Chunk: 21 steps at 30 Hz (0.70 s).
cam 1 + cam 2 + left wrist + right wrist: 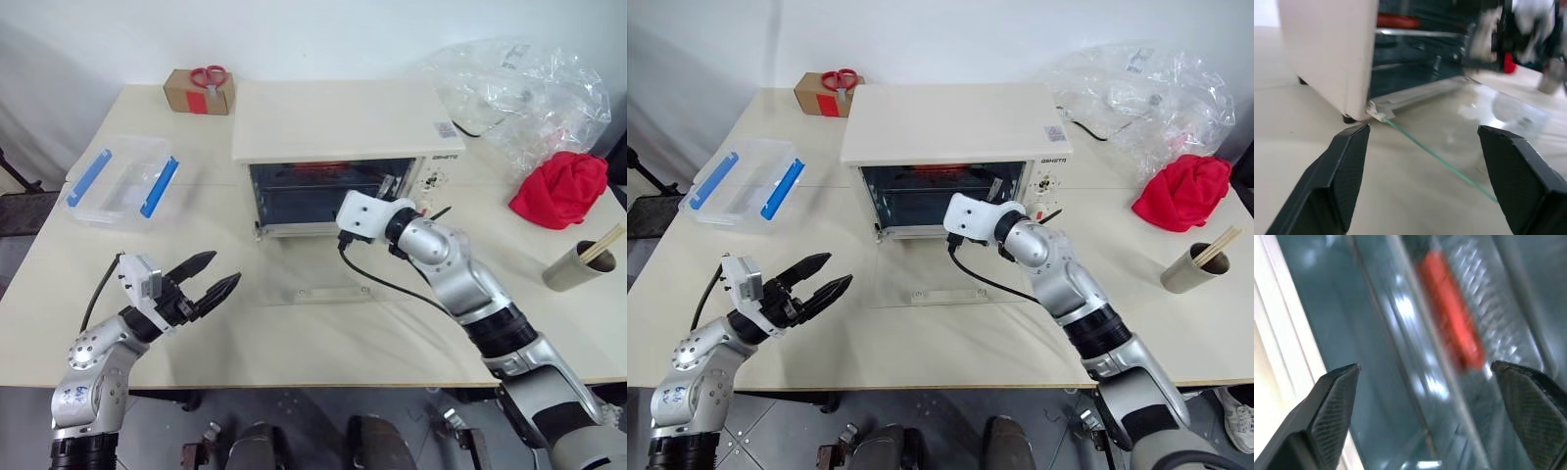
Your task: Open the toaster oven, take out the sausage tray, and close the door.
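**A:** From the head camera, where does everything sit?

**B:** The cream-white boxy toaster oven [338, 132] stands at the middle of the pale tabletop [294, 333]. Its wide glass door [318, 279] is folded down flat on the table in front of the cavity, the cream bar handle [939, 294] at the near edge. The left gripper [211, 277] hangs low over the table, well to the left of the door, its two black fingers spread and nothing between them.

**A:** And the right one?

**B:** From above, the white wrist housing hides most of it. The right gripper [999, 186] is at the mouth of the cavity, towards its right end, beside the knob panel. From the head views I cannot tell how its fingers stand.

**A:** Does its wrist camera help?

**B:** Yes. There the right fingertips [1334, 396] stand wide apart and bare. Between them, further in, lies the silver ridged metal sausage tray [1488, 323] with its red-orange sausage [1449, 308], still inside the oven. From above that is only a reddish glow behind the frame.

**A:** What does the left wrist camera add?

**B:** The oven's cream side wall, the hinge corner, and the green-tinted edge of the lowered glass running across the table, seen between the parted left fingers [1339, 171].

**A:** Anything else on the table?

**B:** A clear plastic box with blue clips [122, 181] at the left, a small cardboard box with red scissors [199, 90] behind it, a crumpled clear bag [524, 88], a red cloth [558, 188] and a paper cup of chopsticks [583, 262] at the right.
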Available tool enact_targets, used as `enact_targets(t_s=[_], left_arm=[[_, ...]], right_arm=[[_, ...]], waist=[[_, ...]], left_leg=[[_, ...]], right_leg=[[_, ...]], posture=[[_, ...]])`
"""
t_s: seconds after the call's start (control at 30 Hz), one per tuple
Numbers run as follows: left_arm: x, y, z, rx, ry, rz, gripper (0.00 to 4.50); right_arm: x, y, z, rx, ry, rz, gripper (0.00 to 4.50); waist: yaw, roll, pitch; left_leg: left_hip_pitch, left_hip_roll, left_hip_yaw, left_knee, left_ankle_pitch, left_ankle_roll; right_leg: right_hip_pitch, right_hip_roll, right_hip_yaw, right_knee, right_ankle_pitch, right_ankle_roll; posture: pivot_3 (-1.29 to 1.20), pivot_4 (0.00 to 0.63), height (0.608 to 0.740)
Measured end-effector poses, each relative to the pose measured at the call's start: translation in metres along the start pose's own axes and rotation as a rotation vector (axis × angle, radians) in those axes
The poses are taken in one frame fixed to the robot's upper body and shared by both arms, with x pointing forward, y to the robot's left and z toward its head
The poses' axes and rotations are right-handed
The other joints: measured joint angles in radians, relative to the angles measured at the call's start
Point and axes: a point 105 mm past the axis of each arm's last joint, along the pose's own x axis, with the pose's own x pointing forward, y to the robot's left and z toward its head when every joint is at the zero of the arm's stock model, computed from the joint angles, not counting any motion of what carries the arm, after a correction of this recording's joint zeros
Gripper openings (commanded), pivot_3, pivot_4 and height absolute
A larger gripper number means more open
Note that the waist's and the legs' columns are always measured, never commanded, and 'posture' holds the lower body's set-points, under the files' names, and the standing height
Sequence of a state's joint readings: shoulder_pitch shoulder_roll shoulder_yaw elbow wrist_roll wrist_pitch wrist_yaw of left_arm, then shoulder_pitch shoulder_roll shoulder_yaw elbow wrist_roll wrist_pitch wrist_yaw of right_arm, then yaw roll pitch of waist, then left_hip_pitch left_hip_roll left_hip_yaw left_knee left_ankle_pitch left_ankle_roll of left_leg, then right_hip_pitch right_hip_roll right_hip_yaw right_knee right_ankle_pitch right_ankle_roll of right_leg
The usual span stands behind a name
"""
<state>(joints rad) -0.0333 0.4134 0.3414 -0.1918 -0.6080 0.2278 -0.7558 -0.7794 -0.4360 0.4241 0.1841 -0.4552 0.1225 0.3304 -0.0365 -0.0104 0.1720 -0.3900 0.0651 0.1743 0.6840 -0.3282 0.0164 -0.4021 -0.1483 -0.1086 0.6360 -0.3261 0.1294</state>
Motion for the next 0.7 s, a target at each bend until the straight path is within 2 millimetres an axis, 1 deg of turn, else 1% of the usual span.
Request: enact_targets(t_s=[0.03,0.07,0.1,0.2,0.27,0.3,0.43,0.57,0.6,0.63,0.67,0.7], left_arm=[[-0.001,0.002,0.002,-0.008,-0.017,0.019,3.7],[-0.003,0.003,0.003,-0.004,-0.015,0.025,3.7],[-0.003,0.002,0.003,0.0,-0.013,0.022,3.7],[-0.004,-0.001,0.007,0.026,-0.002,0.004,3.7],[-0.003,-0.002,0.009,0.032,-0.006,0.003,3.7],[-0.003,-0.003,0.01,0.035,-0.008,0.002,3.72],[0.002,-0.007,0.015,0.052,-0.022,-0.012,3.72],[0.003,-0.008,0.013,0.047,-0.02,-0.016,3.72],[0.003,-0.008,0.013,0.047,-0.02,-0.017,3.72],[0.003,-0.008,0.013,0.048,-0.02,-0.017,3.72],[0.003,-0.008,0.013,0.048,-0.021,-0.017,3.72],[0.003,-0.008,0.013,0.05,-0.022,-0.017,3.72]], right_arm=[[0.004,0.001,0.001,-0.019,-0.006,-0.016,4.5],[0.01,-0.002,0.003,-0.047,-0.006,-0.048,4.5],[0.012,-0.005,0.004,-0.063,-0.005,-0.068,4.5],[0.018,-0.024,0.008,-0.135,-0.005,-0.147,4.5],[0.02,-0.023,0.009,-0.152,-0.009,-0.15,4.5],[0.021,-0.021,0.008,-0.154,-0.006,-0.145,4.33],[0.024,-0.017,0.009,-0.163,-0.006,-0.144,3.29],[0.027,-0.015,0.014,-0.167,-0.02,-0.145,1.96],[0.027,-0.016,0.015,-0.171,-0.022,-0.145,1.73],[0.027,-0.015,0.015,-0.174,-0.023,-0.144,1.35],[0.027,-0.015,0.015,-0.179,-0.023,-0.14,1.18],[0.028,-0.014,0.015,-0.182,-0.024,-0.135,0.77]], waist=[[-0.002,0.0,0.0],[-0.007,0.0,0.0],[-0.012,0.0,0.0],[-0.022,0.0,0.0],[-0.022,0.0,0.0],[-0.022,0.0,0.0],[-0.023,0.0,0.0],[-0.024,0.0,0.0],[-0.024,0.0,0.0],[-0.024,0.0,0.0],[-0.024,0.0,0.0],[-0.024,0.0,0.0]], left_leg=[[0.0,0.0,0.0,0.0,0.0,0.0],[0.0,0.0,0.0,0.0,0.0,0.0],[0.0,0.0,0.001,-0.001,0.0,-0.001],[-0.001,0.0,0.0,-0.001,0.001,-0.001],[-0.001,0.0,0.001,-0.001,0.0,-0.001],[-0.001,0.0,0.001,-0.001,0.0,-0.001],[-0.001,0.0,0.001,-0.001,0.001,-0.001],[-0.001,0.001,0.001,-0.002,0.001,-0.001],[-0.001,0.001,0.001,-0.002,0.001,-0.001],[-0.001,0.001,0.001,-0.002,0.001,-0.001],[-0.001,0.001,0.001,-0.002,0.001,-0.001],[-0.001,0.001,0.001,-0.002,0.001,-0.001]], right_leg=[[0.0,0.0,0.0,0.0,0.0,0.0],[-0.001,0.0,0.0,0.001,0.0,0.0],[-0.002,0.0,0.0,0.001,0.0,0.0],[-0.004,0.0,0.0,0.004,0.0,0.0],[-0.004,0.0,0.0,0.004,0.0,0.0],[-0.004,0.0,0.001,0.004,0.0,0.0],[-0.005,0.0,0.001,0.004,0.0,0.0],[-0.006,0.0,0.001,0.006,0.0,0.0],[-0.006,0.0,0.001,0.006,0.0,0.0],[-0.006,0.0,0.001,0.006,0.0,0.0],[-0.006,0.0,0.001,0.006,0.0,0.0],[-0.006,0.0,0.001,0.006,0.0,0.0]], posture=[[0.0,0.15,0.74],[0.0,0.15,0.74],[0.0,0.15,0.74],[0.0,0.15,0.74],[0.0,0.15,0.74],[0.0,0.15,0.74],[0.0,0.15,0.74],[0.0,0.15,0.74],[0.0,0.15,0.74],[0.0,0.15,0.74],[0.0,0.15,0.74],[0.0,0.15,0.74]])
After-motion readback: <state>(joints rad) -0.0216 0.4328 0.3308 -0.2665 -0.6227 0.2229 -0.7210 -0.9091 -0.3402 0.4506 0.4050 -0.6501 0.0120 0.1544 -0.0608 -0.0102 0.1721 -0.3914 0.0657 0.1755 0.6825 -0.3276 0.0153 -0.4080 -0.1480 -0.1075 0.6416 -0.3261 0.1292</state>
